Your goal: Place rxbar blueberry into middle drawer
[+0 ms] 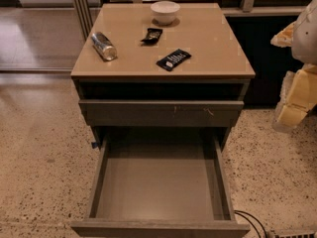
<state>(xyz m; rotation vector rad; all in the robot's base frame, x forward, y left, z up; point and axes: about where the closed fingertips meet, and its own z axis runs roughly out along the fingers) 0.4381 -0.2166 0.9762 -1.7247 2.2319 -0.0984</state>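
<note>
The rxbar blueberry [174, 59], a slim black bar with a white label patch, lies flat on the cabinet's tan top [208, 38], right of centre near the front edge. The middle drawer [158, 182] is pulled far out below it, and its plain grey floor is bare. My gripper [297, 95], white and pale yellow, hangs at the right edge of the view. It is beside the cabinet, well right of the bar and above the floor. It holds nothing that I can see.
A silver can [104, 46] lies on its side at the left of the top. A small squarish black packet [152, 34] and a white bowl [165, 12] sit toward the back. A closed grey drawer front [161, 112] with pale scratches is above the open drawer. A cable [250, 222] lies on the speckled floor.
</note>
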